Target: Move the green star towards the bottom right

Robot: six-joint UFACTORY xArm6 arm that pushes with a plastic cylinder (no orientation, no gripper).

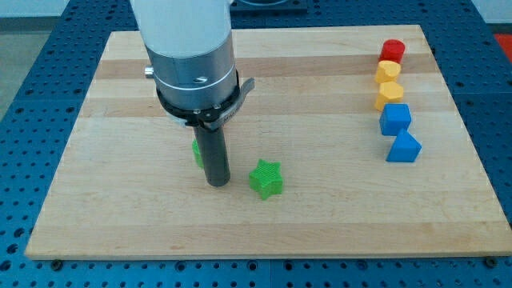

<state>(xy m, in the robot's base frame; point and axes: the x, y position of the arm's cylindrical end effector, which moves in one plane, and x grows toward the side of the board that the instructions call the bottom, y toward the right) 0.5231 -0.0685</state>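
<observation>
The green star (266, 178) lies on the wooden board (120, 216), a little below the board's middle. My tip (218, 182) rests on the board just left of the star, with a small gap between them. A second green block (197, 154) sits behind the rod on its left side and is mostly hidden, so its shape cannot be made out.
A column of blocks stands at the view's upper right: a red block (393, 51), two yellow blocks (387, 72) (389, 95), a blue block (394, 118) and a blue block (403, 148) below it. The arm's white body (184, 32) covers the upper left-middle.
</observation>
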